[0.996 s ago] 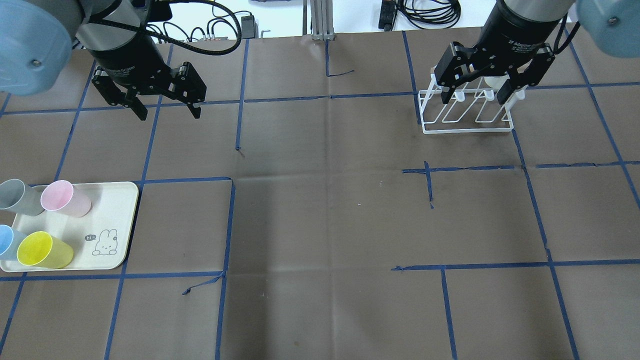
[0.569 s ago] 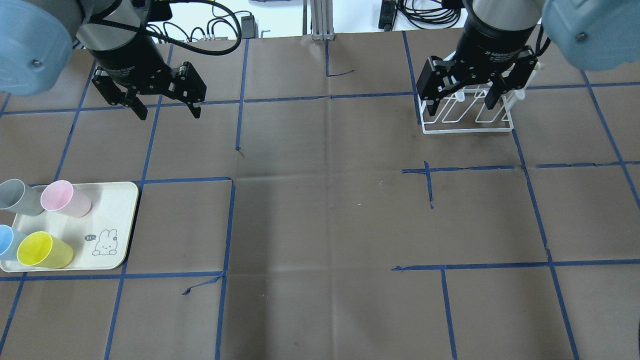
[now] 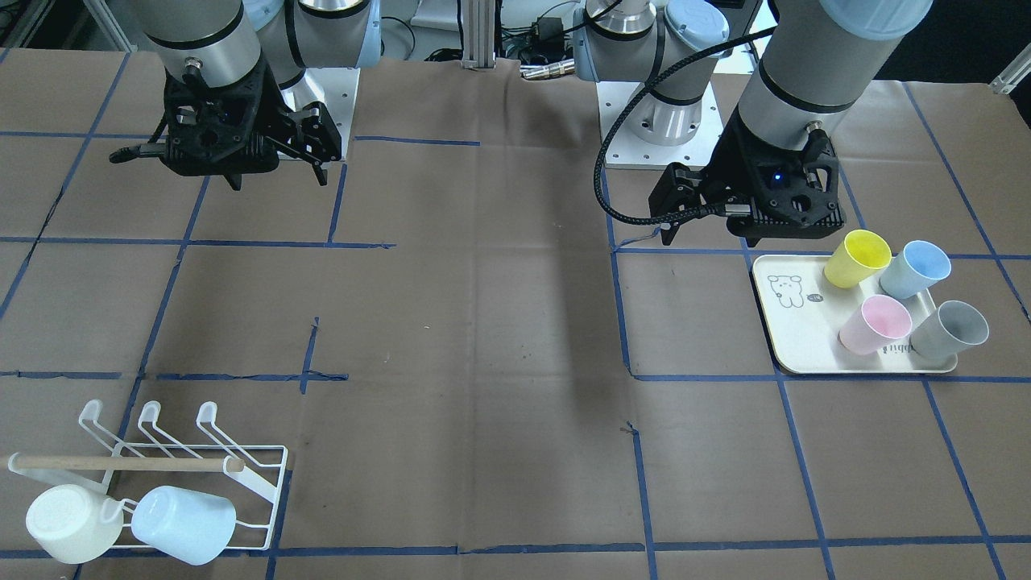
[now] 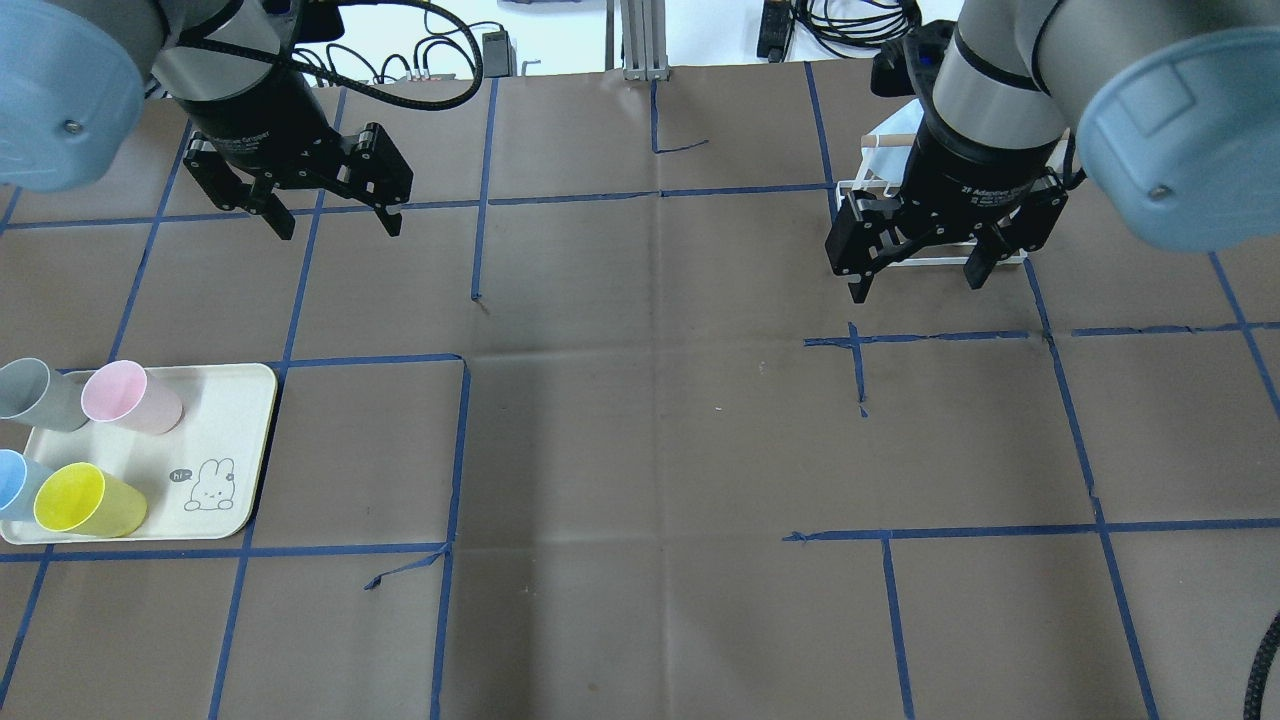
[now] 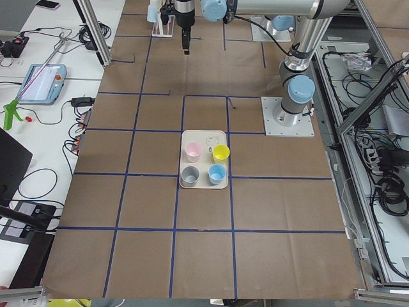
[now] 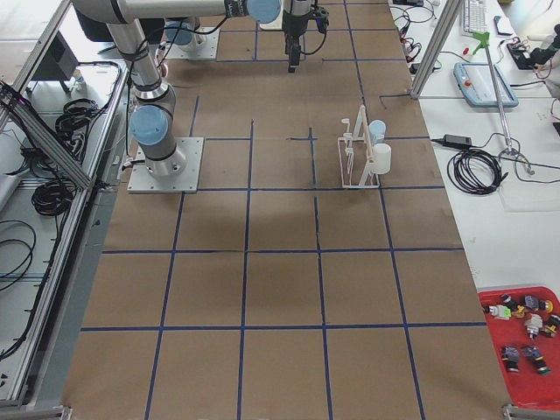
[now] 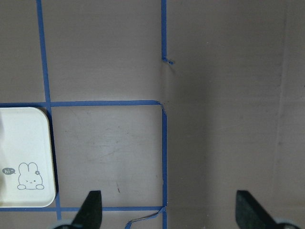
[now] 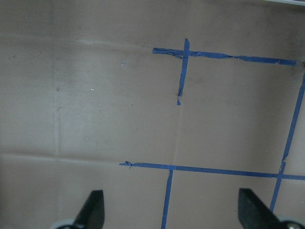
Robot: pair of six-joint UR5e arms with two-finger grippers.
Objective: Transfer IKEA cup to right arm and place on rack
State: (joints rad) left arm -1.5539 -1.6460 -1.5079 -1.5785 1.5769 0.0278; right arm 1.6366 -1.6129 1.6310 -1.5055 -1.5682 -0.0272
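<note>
Several IKEA cups lie on a cream tray (image 4: 230, 440): pink (image 4: 125, 395), grey (image 4: 30, 390), blue (image 4: 10, 480) and yellow (image 4: 85, 498). My left gripper (image 4: 338, 232) hangs open and empty above the table, beyond the tray; its wrist view shows both fingertips (image 7: 90, 207) wide apart and the tray corner (image 7: 24, 157). My right gripper (image 4: 915, 288) is open and empty, just in front of the white wire rack (image 3: 148, 416). The rack holds a white cup (image 3: 68, 524) and a pale-blue cup (image 3: 189, 524) under its wooden dowel (image 3: 121, 463). The right arm hides most of the rack in the overhead view.
Brown paper with blue tape lines covers the table (image 4: 640, 450). Both arm bases (image 3: 668, 137) stand at the robot's edge. Cables (image 4: 860, 25) lie beyond the far edge. The right wrist view shows paper, tape, the fingertips and a sliver of the rack's edge.
My right gripper, open throughout, has drawn back from over the rack toward the robot's side of the table and slightly left. The left arm has not moved.
</note>
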